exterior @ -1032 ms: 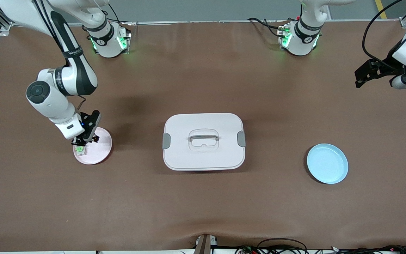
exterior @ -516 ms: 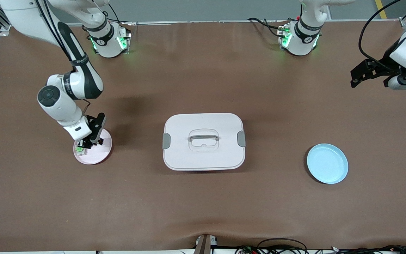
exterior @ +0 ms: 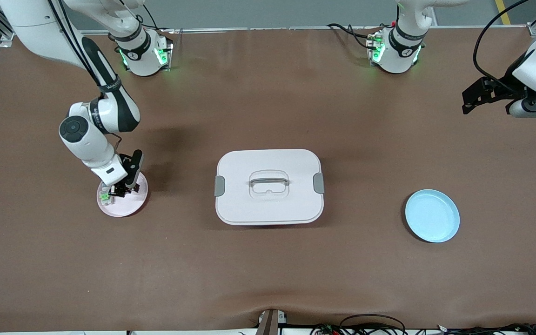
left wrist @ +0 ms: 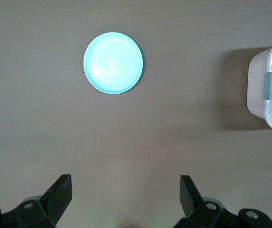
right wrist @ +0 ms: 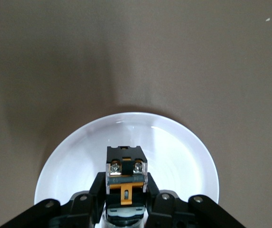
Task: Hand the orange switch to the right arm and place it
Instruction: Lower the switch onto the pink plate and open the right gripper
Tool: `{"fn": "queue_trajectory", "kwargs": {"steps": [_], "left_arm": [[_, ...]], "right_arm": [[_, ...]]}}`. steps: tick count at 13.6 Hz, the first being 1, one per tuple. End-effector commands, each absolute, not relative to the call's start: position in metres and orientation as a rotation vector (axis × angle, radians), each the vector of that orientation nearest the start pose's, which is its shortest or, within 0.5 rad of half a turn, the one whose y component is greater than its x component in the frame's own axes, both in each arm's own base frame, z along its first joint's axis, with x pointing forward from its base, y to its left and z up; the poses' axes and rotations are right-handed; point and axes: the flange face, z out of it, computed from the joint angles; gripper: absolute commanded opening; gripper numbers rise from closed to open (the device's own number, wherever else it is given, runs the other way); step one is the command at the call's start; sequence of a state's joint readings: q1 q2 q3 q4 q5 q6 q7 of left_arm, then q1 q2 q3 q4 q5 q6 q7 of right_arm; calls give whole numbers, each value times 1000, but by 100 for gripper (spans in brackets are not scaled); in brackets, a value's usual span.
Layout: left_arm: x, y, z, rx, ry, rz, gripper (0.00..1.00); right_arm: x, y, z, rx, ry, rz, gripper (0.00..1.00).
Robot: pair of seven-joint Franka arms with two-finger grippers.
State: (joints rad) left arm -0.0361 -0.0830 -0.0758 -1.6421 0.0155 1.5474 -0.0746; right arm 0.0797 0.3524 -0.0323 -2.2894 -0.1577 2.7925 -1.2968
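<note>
1. Blue plate [exterior: 432,215]: lies on the brown table [exterior: 268,270] toward the left arm's end, nearest the front camera of all the items; nothing rests on it. The left wrist view shows it too [left wrist: 113,63].
2. Pink plate [exterior: 130,207]: lies toward the right arm's end of the table. A pale clear block with green marks [exterior: 105,197] sits on it near its rim.
3. Right gripper [exterior: 120,190]: low over the pink plate, its jaws clamped on the orange switch [right wrist: 125,176]. In the right wrist view the switch stands between the fingers [right wrist: 97,187], black body with orange marks, with the plate [right wrist: 183,152] directly beneath it; whether the switch touches the plate cannot be told.
4. White lidded box [exterior: 268,186]: at mid-table between the two plates, with grey clips at either end and a recessed handle in the lid.
5. Right arm [exterior: 93,125]: reaches from its base at the table's back edge down to the pink plate.
6. Left gripper [exterior: 475,95]: held up over bare table at the left arm's end, waiting, jaws spread wide and holding nothing. Its fingers [left wrist: 60,192] frame bare tabletop in the left wrist view.
</note>
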Motion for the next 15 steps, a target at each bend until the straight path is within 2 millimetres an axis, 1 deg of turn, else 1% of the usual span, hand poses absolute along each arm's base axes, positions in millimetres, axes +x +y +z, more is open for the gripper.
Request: {"fn": "queue_trajectory", "kwargs": {"steps": [1, 5, 7, 8, 10, 14, 15], "left_arm": [[515, -53, 640, -3133, 79, 16, 100], [514, -48, 640, -3133, 64, 33, 100], [513, -48, 641, -3133, 59, 33, 100], [513, -44, 641, -3133, 50, 33, 100], [514, -44, 639, -3133, 50, 38, 100], [513, -44, 639, -3133, 47, 45, 100], [513, -44, 640, -3133, 47, 43, 100]], "right_arm": [[544, 18, 197, -2403, -2249, -108, 0], [543, 17, 192, -2397, -2254, -99, 0], [544, 17, 192, -2392, -2262, -99, 0], [545, 18, 190, -2390, -2265, -102, 0], [546, 18, 185, -2390, -2264, -105, 0], [550, 19, 187, -2395, -2267, -117, 0], [557, 15, 187, -2401, -2266, -121, 66]]}}
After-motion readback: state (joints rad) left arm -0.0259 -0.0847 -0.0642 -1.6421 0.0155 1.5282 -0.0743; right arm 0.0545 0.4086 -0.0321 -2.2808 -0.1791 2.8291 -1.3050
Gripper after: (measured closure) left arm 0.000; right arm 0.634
